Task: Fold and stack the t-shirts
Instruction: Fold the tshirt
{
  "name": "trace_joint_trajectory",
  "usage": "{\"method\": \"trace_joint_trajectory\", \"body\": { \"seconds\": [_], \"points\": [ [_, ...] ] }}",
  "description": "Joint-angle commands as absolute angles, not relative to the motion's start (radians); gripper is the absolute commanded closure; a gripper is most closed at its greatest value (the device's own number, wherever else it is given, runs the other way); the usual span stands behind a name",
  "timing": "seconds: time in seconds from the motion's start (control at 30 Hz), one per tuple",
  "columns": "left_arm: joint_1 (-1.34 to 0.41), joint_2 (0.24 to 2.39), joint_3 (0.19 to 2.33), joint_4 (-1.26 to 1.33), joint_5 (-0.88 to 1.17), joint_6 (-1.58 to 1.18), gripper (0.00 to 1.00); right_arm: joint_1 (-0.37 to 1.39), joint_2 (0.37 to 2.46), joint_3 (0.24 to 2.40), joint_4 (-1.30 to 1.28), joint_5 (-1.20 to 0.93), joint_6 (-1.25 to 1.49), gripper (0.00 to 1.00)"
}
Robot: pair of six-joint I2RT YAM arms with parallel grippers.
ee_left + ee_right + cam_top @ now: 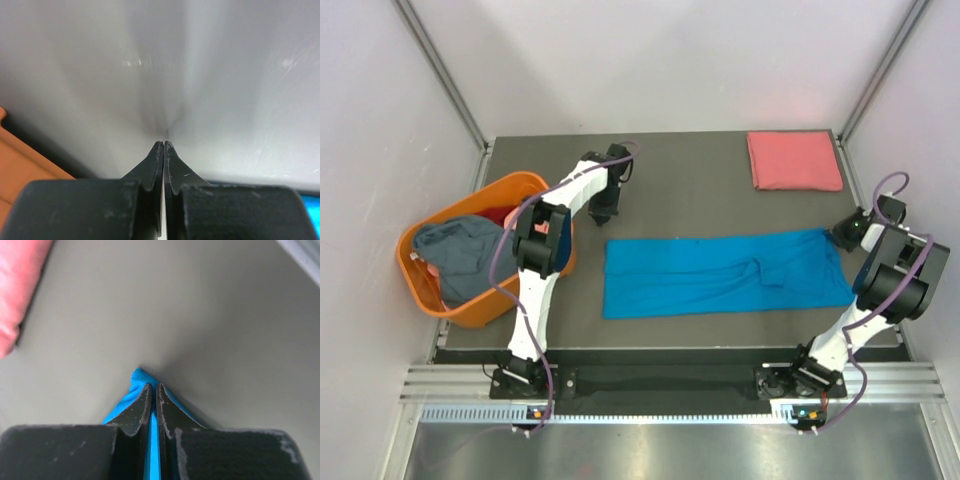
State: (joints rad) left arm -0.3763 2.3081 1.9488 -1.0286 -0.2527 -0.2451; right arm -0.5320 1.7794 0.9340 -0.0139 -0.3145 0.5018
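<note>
A bright blue t-shirt (720, 272) lies on the table as a long flat strip folded lengthwise. My right gripper (844, 236) is at its far right corner, shut on a pinch of the blue cloth (135, 385), which shows between the jaws of the right gripper (153, 386). My left gripper (604, 213) points down just behind the strip's far left corner. In its wrist view the left gripper (164, 144) is shut with nothing in it. A folded salmon-pink t-shirt (795, 160) lies at the back right. A grey-blue t-shirt (460, 255) sits crumpled in the basket.
The orange plastic basket (535, 188) stands at the table's left edge, close to the left arm, with a bit of red cloth (500, 215) inside. Its rim (15, 170) shows in the left wrist view. The pink shirt's edge (20, 280) is visible beyond the right gripper.
</note>
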Motion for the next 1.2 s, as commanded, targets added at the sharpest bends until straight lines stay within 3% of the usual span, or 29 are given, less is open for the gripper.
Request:
{"method": "trace_joint_trajectory", "body": {
  "seconds": [0.0,0.2,0.3,0.33,0.43,0.53,0.57,0.63,0.93,1.17],
  "points": [
    [-0.370,2.306,2.034,-1.075,-0.301,-0.242,1.00,-0.522,1.810,1.028,0.025,-0.287,0.497,1.00],
    [-0.373,2.275,2.102,-1.059,-0.197,-0.226,1.00,-0.502,1.880,1.124,0.003,-0.298,0.503,1.00],
    [-0.388,2.188,2.057,-0.987,-0.022,-0.229,1.00,-0.474,1.885,1.219,-0.116,-0.278,0.474,0.92],
    [-0.397,2.166,2.025,-0.941,0.076,-0.235,1.00,-0.465,1.876,1.254,-0.148,-0.266,0.469,0.83],
    [-0.449,2.085,1.967,-0.840,0.194,-0.270,0.89,-0.446,1.826,1.320,-0.320,-0.172,0.469,0.68],
    [-0.521,2.019,1.902,-0.732,0.339,-0.330,0.83,-0.448,1.766,1.361,-0.518,-0.016,0.483,0.63],
    [-0.567,2.008,1.885,-0.648,0.401,-0.368,0.75,-0.449,1.744,1.356,-0.572,0.039,0.485,0.62],
    [-0.613,2.006,1.871,-0.586,0.458,-0.408,0.72,-0.466,1.674,1.329,-0.604,0.046,0.480,0.60],
    [-0.788,2.121,1.757,-0.128,0.520,-0.659,0.71,-0.563,1.471,1.049,-0.640,-0.132,0.448,0.67],
    [-0.847,2.276,1.831,-0.015,0.517,-0.713,0.71,-0.575,1.417,0.901,-0.574,-0.127,0.454,0.69]
  ]
}}
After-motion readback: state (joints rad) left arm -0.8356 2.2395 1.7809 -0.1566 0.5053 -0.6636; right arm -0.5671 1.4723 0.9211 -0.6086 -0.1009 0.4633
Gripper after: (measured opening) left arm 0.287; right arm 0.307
